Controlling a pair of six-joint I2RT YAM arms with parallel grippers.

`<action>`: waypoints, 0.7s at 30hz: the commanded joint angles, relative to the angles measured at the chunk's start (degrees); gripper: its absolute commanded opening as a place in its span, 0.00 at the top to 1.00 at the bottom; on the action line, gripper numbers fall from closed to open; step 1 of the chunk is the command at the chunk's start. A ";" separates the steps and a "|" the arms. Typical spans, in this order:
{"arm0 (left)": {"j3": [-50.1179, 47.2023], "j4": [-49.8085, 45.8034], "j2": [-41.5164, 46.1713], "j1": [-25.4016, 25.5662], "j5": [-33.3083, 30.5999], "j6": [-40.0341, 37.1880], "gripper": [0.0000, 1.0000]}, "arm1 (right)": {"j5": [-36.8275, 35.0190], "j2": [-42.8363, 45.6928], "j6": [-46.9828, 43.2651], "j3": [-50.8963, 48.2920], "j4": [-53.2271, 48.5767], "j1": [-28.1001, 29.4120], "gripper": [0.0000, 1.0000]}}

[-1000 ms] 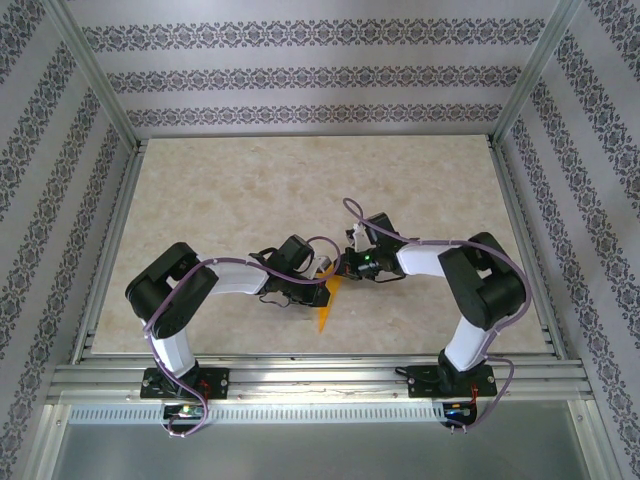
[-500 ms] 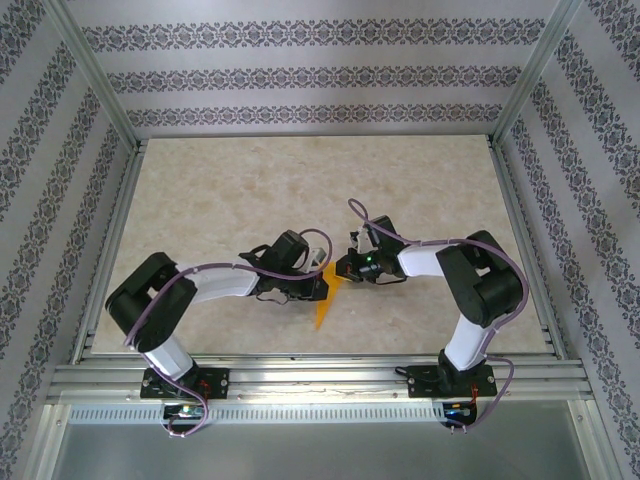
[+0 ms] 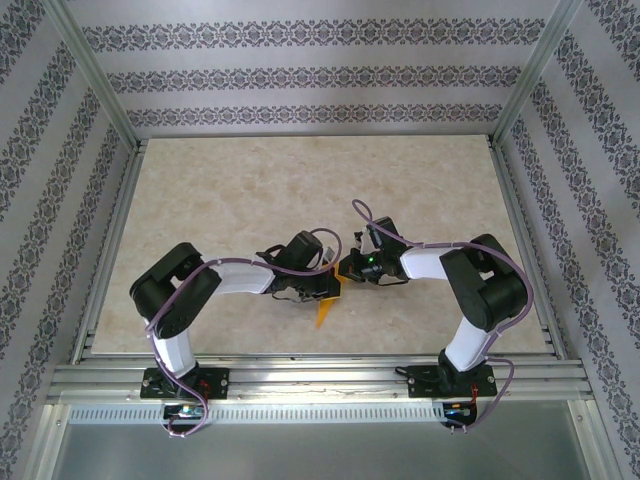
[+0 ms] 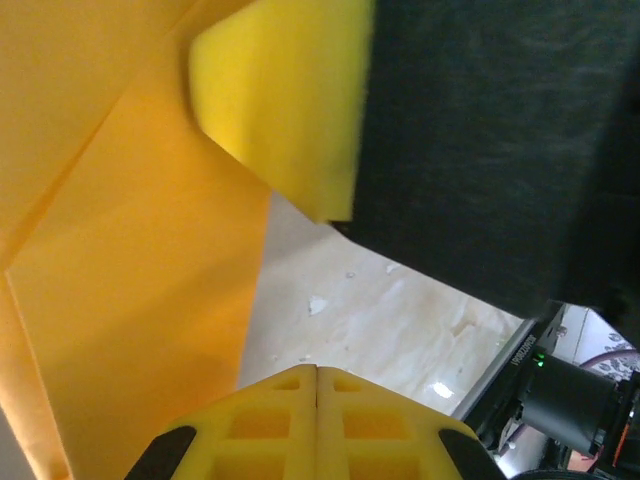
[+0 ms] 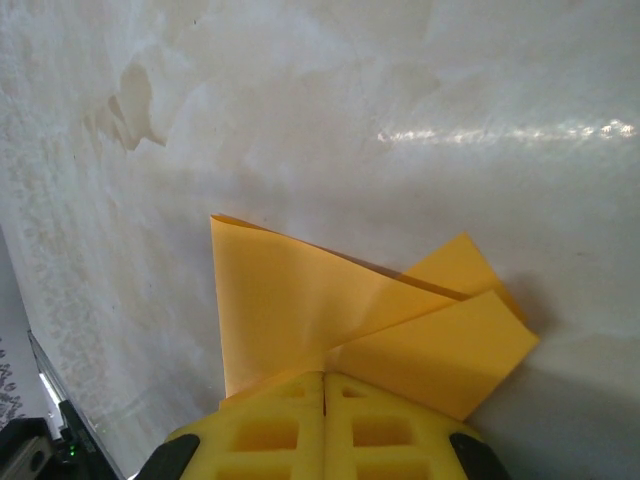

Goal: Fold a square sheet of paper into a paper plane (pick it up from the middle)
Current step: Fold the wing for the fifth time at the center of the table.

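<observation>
paper (image 5: pixel 300 300): bright orange | fingers (image 5: pixel 290 395): yellow | table (image 3: pixel 300 190): beige marbled | walls (image 3: pixel 300 80): grey damask stripes

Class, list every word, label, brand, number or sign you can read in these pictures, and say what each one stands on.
None: no readable text in any view.
The orange paper is plain.
The tabletop and the patterned walls carry only ornament, no lettering.

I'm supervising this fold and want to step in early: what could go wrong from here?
1. The shut left gripper and shut right gripper sit very close together at the orange paper; they might collide.
2. Its layers overlap unevenly, so pressing could set a crooked crease.
3. It may slide on the smooth table.
</observation>
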State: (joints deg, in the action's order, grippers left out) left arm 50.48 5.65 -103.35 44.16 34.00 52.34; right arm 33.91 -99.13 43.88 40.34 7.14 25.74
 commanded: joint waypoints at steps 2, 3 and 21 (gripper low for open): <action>0.90 1.66 -1.17 0.84 -2.53 1.41 1.00 | -3.63 -1.05 0.72 -1.49 -2.65 0.10 0.99; 0.48 0.97 -1.22 0.92 -2.98 1.45 1.00 | -3.59 -1.06 0.74 -1.49 -2.69 0.10 0.99; -8.56 -8.34 9.05 1.80 -2.12 -4.17 0.92 | -5.08 -1.87 -0.55 -1.58 -4.32 -0.25 1.00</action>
State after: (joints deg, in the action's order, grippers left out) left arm 42.41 3.18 -97.19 44.93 32.03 50.59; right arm 34.06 -99.15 44.47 40.32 6.87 25.76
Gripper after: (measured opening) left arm 0.080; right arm 0.049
